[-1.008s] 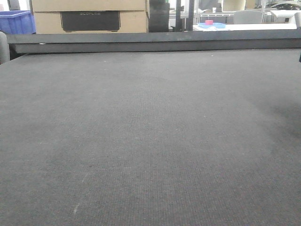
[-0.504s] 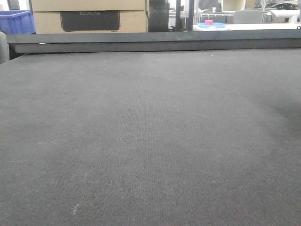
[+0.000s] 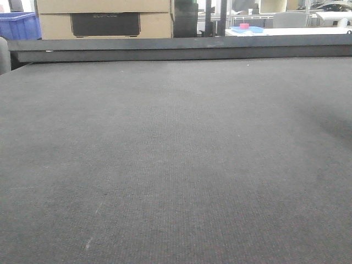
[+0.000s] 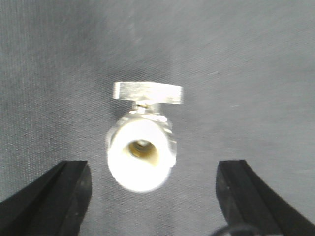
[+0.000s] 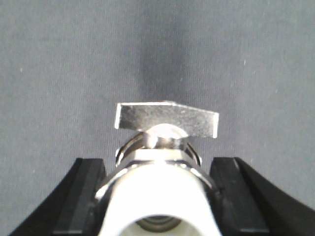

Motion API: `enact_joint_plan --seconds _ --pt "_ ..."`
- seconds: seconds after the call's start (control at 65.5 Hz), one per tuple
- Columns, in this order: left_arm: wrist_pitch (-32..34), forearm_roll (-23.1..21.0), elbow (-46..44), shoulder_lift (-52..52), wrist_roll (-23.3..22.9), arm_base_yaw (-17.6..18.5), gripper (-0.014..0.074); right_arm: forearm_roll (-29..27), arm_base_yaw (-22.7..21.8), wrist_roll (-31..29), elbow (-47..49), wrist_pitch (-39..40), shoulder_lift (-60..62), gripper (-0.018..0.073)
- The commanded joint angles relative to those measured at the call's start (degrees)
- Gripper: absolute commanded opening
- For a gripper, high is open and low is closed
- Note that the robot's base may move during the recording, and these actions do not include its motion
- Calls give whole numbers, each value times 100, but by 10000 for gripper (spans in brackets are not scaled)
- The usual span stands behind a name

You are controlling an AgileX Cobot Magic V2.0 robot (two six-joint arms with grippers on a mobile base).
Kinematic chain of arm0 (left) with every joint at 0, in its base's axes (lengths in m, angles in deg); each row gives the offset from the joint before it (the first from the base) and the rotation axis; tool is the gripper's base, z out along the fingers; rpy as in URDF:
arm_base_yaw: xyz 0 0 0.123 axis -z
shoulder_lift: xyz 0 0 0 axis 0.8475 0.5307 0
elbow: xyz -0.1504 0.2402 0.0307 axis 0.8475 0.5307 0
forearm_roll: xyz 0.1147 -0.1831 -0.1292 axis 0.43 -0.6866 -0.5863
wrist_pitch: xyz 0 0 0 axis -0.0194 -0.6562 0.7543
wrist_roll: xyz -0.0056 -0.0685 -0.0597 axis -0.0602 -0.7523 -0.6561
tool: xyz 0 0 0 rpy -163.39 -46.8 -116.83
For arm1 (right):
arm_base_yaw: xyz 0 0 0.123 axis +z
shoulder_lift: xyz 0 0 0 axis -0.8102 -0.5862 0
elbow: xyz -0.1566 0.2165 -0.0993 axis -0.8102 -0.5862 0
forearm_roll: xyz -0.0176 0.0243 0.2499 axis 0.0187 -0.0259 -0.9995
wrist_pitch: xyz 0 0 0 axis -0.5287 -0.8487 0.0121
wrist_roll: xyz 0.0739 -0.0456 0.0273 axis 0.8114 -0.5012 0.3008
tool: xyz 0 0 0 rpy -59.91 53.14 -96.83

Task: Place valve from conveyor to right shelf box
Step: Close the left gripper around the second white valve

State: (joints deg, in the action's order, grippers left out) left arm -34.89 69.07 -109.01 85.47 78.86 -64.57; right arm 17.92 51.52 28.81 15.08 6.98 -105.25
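The conveyor (image 3: 176,154) is a wide dark grey woven belt with a dark rail (image 3: 176,50) along its far edge. In the front view no valve or gripper shows. In the right wrist view my right gripper (image 5: 157,164) is shut on a silver valve (image 5: 160,196) with a white end and a flat handle (image 5: 166,120), its pads against the body. In the left wrist view my left gripper (image 4: 153,169) is open, with another such valve (image 4: 139,147) lying on the belt just ahead between the fingers, apart from both. The shelf box is out of view.
Behind the rail stand a cardboard box (image 3: 104,19), a blue bin (image 3: 19,26) at the far left, and a white table with a pink and blue item (image 3: 246,27) at the back right.
In the front view the dark shadow on the right part of the belt has shrunk, and a dark sliver at the right edge is gone.
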Motion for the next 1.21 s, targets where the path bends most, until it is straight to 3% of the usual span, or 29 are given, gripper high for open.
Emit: enact_joint_plan --seconds 0.0,0.489,0.656,0.855,1.191 --pt "52 61 -48 243 14 -10 435 45 -17 -31 103 37 105 -162" --pt "268 150 -48 736 14 -10 404 45 -17 -31 103 16 105 -162" --pt "273 150 0 736 4 -10 293 45 -17 -31 103 35 105 -162" --pt "282 150 57 736 4 -10 -109 45 -17 -31 103 61 105 -162" --pt "363 -46 45 296 41 -10 -111 -218 -17 -31 103 279 424 -162"
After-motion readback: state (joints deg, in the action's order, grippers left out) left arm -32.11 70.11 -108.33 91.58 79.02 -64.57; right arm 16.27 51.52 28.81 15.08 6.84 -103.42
